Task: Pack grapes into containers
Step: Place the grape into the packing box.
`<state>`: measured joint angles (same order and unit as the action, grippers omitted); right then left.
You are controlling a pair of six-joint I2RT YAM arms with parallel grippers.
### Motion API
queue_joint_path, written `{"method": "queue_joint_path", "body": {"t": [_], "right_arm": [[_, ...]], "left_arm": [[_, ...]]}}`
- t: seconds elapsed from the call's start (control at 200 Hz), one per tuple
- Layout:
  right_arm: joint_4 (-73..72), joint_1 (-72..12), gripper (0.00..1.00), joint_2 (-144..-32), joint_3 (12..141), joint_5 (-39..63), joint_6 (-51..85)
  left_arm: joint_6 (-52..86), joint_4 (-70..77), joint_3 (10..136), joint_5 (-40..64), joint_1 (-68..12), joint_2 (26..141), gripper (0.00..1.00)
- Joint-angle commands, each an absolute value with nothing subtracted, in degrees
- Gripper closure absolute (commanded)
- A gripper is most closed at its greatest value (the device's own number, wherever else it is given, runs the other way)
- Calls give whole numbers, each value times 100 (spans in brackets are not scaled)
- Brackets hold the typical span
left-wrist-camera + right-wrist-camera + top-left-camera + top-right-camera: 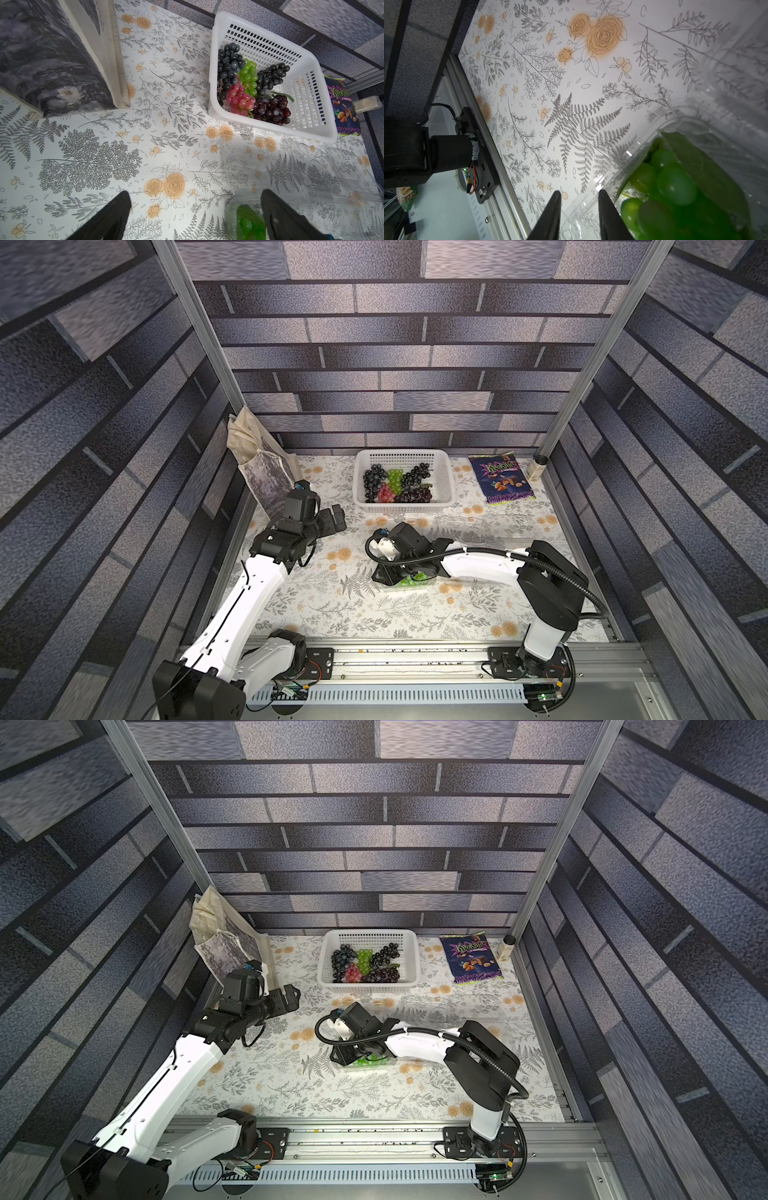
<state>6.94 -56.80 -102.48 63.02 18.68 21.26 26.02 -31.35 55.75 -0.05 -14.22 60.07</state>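
Note:
Several grapes (pixel 395 485) in black, green, red and dark purple bunches lie in the white basket (pixel 403 454), also seen from the left wrist (pixel 249 87). A green bunch (pixel 675 182) sits inside a clear container (pixel 695 124) mid-table (pixel 413 580). My right gripper (pixel 580 192) reaches down at that container's left edge, jaws a little apart, astride its clear plastic rim; whether they pinch it I cannot tell. Other clear containers (pixel 478 526) lie in front of the basket. My left gripper (pixel 196 194) (pixel 336 520) hovers wide open over bare cloth, left of the basket.
Printed canvases (pixel 266 481) lean in the back left corner, close behind the left arm. A purple snack bag (pixel 500 479) and a small jar (pixel 536 468) sit at the back right. A metal rail (pixel 415 655) runs along the front edge.

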Motion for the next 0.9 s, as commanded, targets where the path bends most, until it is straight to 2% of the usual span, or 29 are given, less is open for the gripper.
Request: {"method": "queue_joint_path", "body": {"t": [0.0, 0.21, 0.446, 0.606, 0.892], "right_arm": [[475, -5740, 66, -10428, 6529, 2004, 2250], [585, -5740, 66, -10468, 6736, 1951, 2208], [2098, -5575, 58, -9416, 7313, 992, 1461], [2714, -4743, 53, -9135, 8317, 798, 994], [2874, -3317, 52, -10076, 9775, 1104, 866]], "left_arm": [[2576, -3234, 5535, 94, -1379, 5907, 0], [2558, -3256, 5534, 136, -1323, 5907, 0], [2460, -3438, 5985, -33, -1744, 6192, 0], [2427, -3474, 6529, -250, -2083, 6792, 0], [2286, -3510, 7531, -173, -2084, 7922, 0]]}}
